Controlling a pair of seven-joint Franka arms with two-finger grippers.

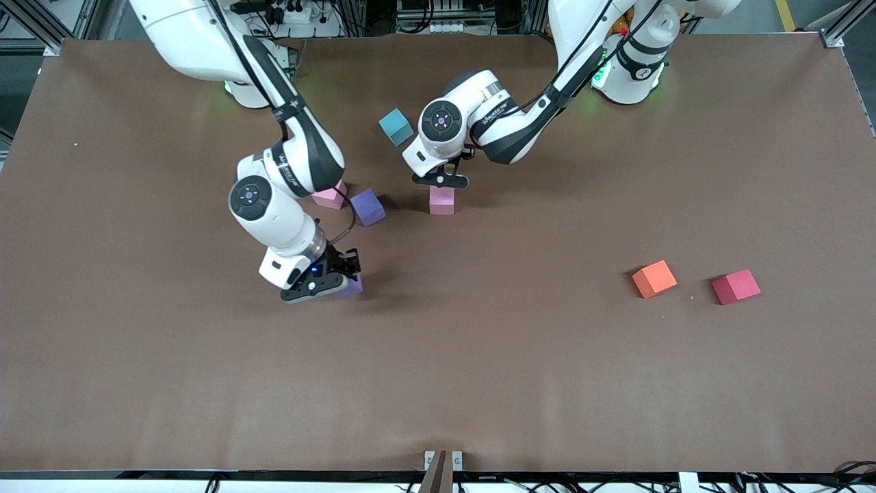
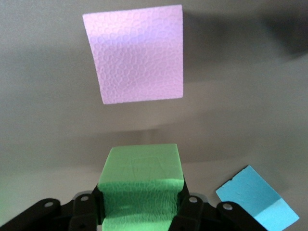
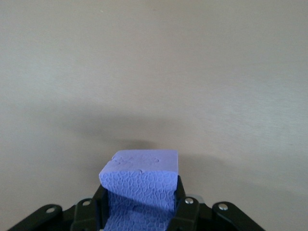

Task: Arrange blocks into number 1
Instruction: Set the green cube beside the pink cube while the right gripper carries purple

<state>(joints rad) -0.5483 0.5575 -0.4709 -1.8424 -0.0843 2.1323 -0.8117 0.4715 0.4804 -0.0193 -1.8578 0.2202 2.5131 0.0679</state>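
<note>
Two tools loaded: left tool (image 2: 139, 211) clamps green block (image 2: 140, 185) above pink block (image 1: 442, 200); right tool (image 3: 139, 211) clamps purple block (image 3: 141, 187) mid-tabletop (image 1: 479, 383). Risk: skewed release knocks pink.

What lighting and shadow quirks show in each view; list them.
Front view: soft, even light, with faint shadows beside the orange block and red block. Left wrist view: the green block is vivid in the left end effector, and the pink block is washed pale. Right wrist view: a dim shadow band lies over the table above the purple block.
</note>
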